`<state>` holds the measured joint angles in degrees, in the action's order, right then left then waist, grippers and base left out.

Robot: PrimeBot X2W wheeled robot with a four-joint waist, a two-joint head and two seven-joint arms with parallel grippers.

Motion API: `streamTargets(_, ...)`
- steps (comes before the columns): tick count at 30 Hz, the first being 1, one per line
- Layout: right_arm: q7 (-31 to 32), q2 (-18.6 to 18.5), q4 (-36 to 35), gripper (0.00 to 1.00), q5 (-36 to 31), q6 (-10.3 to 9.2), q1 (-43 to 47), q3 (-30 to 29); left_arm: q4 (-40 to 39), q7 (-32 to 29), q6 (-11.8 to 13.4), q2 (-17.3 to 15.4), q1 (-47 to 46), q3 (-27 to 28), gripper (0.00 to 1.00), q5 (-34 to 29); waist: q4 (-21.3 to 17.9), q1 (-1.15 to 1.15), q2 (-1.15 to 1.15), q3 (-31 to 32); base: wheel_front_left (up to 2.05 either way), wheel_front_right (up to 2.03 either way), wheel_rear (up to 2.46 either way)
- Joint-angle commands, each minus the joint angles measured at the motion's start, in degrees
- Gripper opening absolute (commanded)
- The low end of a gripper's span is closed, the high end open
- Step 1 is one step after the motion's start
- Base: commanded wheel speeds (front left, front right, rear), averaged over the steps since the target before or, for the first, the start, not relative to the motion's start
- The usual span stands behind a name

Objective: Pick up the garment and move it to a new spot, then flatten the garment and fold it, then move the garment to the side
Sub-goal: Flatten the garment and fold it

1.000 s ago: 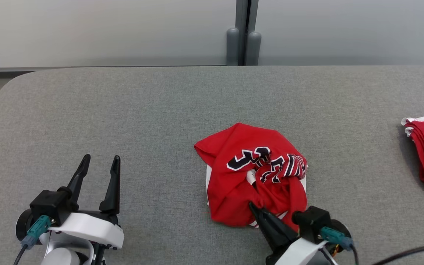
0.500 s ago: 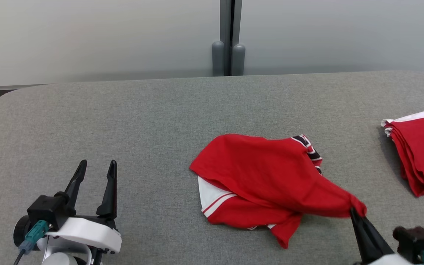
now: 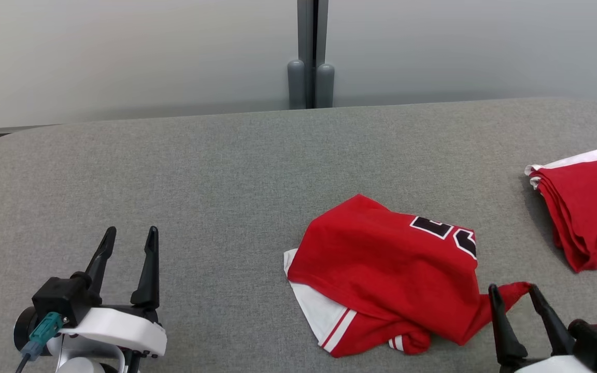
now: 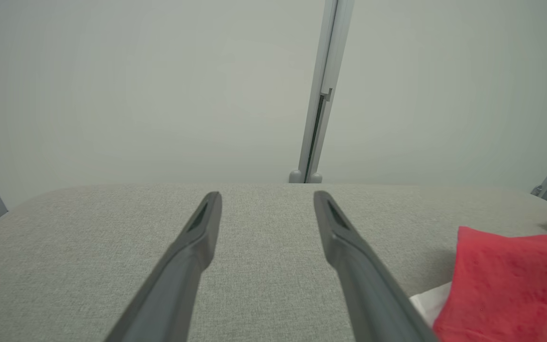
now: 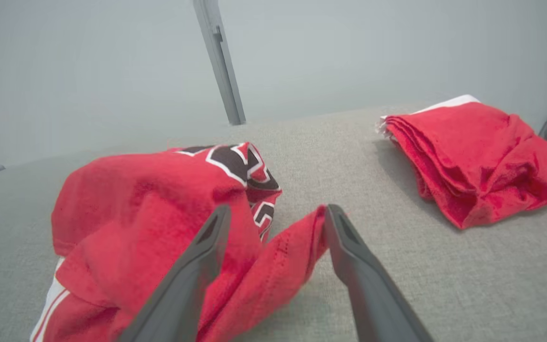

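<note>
A red garment [image 3: 386, 269] with white trim and black lettering lies crumpled on the grey table, right of centre. One thin red corner of it trails toward my right gripper [image 3: 511, 292], which stands open at the lower right. In the right wrist view that corner of the garment [image 5: 273, 261] lies loose between the spread fingers [image 5: 349, 247] of the right gripper [image 5: 273, 213]. My left gripper [image 3: 130, 235] stands open at the lower left, well away from the garment, with bare table between its fingers [image 4: 197, 237]. The left wrist view catches the garment's edge [image 4: 506, 280] at its right.
A folded stack of red cloth [image 3: 586, 207] with a white edge lies at the table's right end, also seen as a stack [image 5: 473, 152] in the right wrist view. The grey table [image 3: 174, 171] is bare on its left half. A grey post [image 3: 309, 52] stands behind the far edge.
My right gripper dragged the garment rightward, spreading it out, then opened and let go of the red corner. The camera has shifted. The left gripper stayed open and still.
</note>
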<state>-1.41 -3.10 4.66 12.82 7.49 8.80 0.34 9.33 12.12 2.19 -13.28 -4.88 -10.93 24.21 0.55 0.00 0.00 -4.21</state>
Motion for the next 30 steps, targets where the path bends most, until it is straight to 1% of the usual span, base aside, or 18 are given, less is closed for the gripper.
streamTargets(1,-1.0,-0.1,-2.0,1.0,-0.6,0.0,-0.9,0.3,0.0,0.3,0.5,-0.2,0.6,0.3,1.0,0.2,-0.1,0.0,0.0,0.3,0.0,0.0,0.0)
streamTargets(6,-1.0,-1.1,-9.0,1.0,-2.5,0.0,-1.8,1.3,0.0,0.9,1.1,-0.2,1.8,0.6,1.0,0.2,-0.4,0.0,0.0,1.8,0.0,0.0,0.0)
streamTargets(12,1.4,-1.9,-13.7,1.0,-3.7,0.0,-1.0,1.9,-0.7,0.9,1.9,-0.2,4.1,0.1,1.0,0.0,-0.5,0.0,0.0,3.9,0.0,0.0,0.0)
streamTargets(20,2.9,-1.8,-15.4,1.0,-3.2,-0.01,0.1,2.0,-1.7,0.2,2.4,-0.3,5.5,-0.4,1.0,0.4,-0.3,0.0,0.0,4.4,0.0,0.0,0.0)
streamTargets(30,3.3,-1.6,-15.2,1.0,-3.0,0.0,0.2,2.4,-1.9,0.0,2.4,-0.6,5.3,-0.7,1.0,0.7,-0.2,0.0,0.0,4.4,0.0,0.0,0.0)
